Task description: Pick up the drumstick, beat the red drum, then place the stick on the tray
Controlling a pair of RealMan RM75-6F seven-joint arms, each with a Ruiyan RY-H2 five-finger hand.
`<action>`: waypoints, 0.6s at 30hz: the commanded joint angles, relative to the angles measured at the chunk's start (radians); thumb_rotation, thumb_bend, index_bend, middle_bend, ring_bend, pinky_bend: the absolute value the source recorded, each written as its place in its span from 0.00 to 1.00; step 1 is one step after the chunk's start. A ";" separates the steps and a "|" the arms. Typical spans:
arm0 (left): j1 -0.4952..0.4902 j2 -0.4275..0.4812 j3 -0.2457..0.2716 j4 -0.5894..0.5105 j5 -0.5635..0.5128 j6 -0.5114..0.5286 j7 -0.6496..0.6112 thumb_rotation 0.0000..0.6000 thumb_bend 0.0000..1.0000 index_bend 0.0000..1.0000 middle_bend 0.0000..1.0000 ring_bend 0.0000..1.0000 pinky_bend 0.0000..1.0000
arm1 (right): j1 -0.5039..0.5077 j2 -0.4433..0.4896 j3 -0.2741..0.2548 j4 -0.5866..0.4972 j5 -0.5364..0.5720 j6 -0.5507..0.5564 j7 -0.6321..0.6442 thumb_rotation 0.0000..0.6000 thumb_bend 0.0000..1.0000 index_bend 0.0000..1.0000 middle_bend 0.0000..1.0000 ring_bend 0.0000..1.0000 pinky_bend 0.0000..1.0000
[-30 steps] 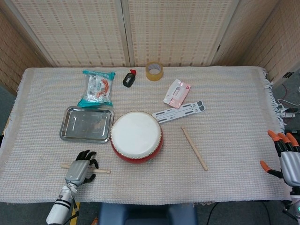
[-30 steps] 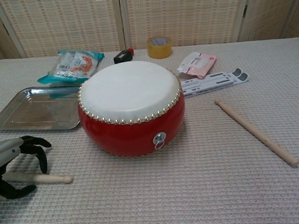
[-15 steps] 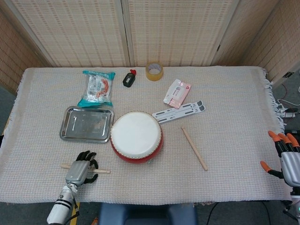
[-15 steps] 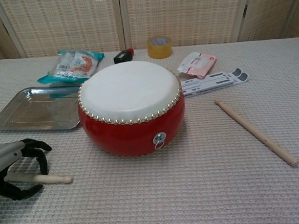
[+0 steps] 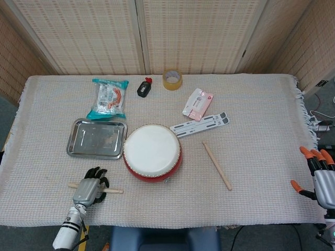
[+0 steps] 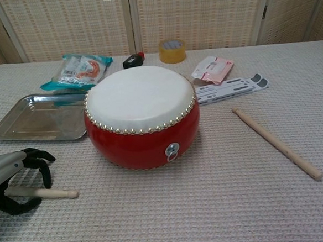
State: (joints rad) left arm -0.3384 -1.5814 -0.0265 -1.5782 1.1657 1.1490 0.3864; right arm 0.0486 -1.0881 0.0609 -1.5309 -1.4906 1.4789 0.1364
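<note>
2 wooden drumsticks are lying on our woven cloth table point(image 5: 251, 130). Our left hand point(image 5: 89, 189) is arching its black fingers point(image 6: 39, 162) over the light-wood drumstick point(image 6: 47, 192) at the near left edge, fingers curled around it but, as far as we can tell from the chest view, not clamped; the stick is resting flat on the cloth. The other wooden drumstick point(image 5: 216, 164) is lying right of the round red drum with a white skin point(image 6: 142, 117). The shiny rectangular metal tray point(image 5: 97, 138) is sitting just left of the drum. Our right hand point(image 5: 320, 179), with orange fingertips, is hovering off the table's right edge with fingers apart, holding nothing.
</note>
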 commanded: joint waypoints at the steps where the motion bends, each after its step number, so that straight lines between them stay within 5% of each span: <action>1: 0.002 0.000 0.001 -0.001 0.002 0.000 -0.012 0.95 0.33 0.51 0.13 0.00 0.00 | 0.001 0.000 0.000 -0.002 0.000 -0.002 -0.002 1.00 0.22 0.08 0.14 0.02 0.01; 18: 0.027 0.008 -0.030 -0.019 0.020 -0.001 -0.222 1.00 0.38 0.55 0.19 0.00 0.01 | 0.000 0.005 -0.002 -0.012 0.002 -0.006 -0.009 1.00 0.22 0.08 0.14 0.02 0.01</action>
State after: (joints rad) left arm -0.3190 -1.5862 -0.0429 -1.5753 1.1881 1.1537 0.2160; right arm 0.0488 -1.0828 0.0592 -1.5433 -1.4886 1.4732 0.1270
